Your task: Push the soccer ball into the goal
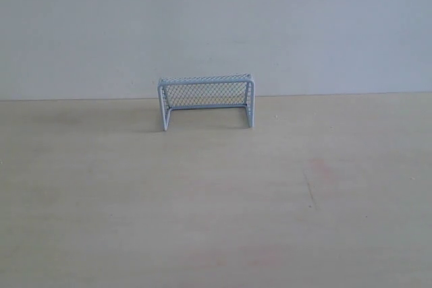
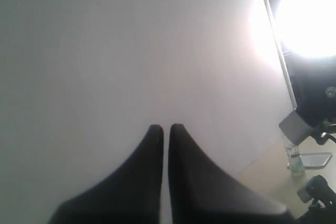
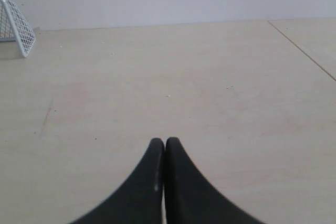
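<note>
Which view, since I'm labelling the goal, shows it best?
The exterior view: the whole goal, open front toward the camera. The right wrist view catches only one end; the left wrist view shows none.

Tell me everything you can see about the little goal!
The goal is a small frame of thin, pale blue-white tubes, wider than it is tall, with fine mesh netting over its back, top and sides. It looks like plastic. It stands upright on the light wooden table, near the table's far edge and just in front of the white wall. Its open mouth faces the exterior camera. Only the table is seen touching it.
</note>
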